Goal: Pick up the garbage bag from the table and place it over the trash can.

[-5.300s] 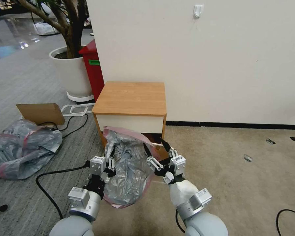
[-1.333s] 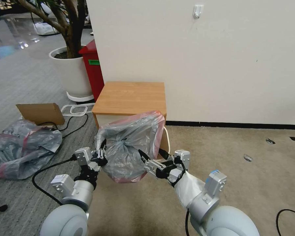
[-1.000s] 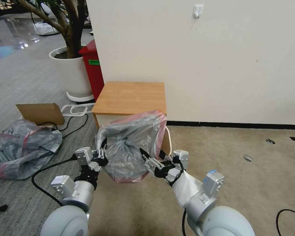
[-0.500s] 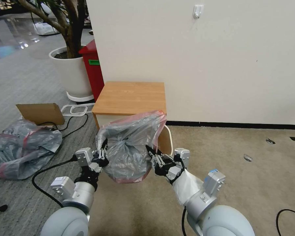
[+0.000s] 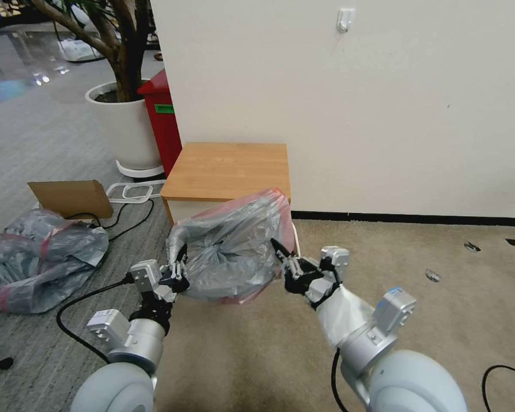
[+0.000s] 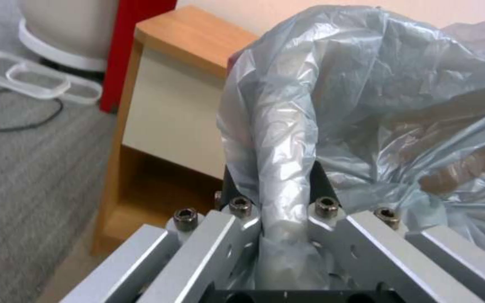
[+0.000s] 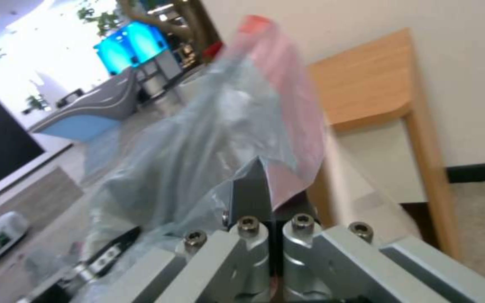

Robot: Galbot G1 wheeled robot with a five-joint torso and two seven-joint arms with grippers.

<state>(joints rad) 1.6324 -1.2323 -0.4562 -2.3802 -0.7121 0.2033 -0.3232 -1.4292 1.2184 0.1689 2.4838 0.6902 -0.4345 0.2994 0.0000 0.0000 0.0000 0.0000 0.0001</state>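
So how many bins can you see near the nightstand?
1 for certain: a tall red bin stands beside the table, against the wall. The garbage bag may hide another.

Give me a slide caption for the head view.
Both grippers, left and right, stretch the garbage bag before the table.

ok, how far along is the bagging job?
Pickup done: the wooden nightstand top is bare. In hand: the left pincer and right pincer are each shut on the crinkly grey, pink-rimmed garbage bag, held spread in front of the nightstand. Left: fitting it over the cream bin behind it.
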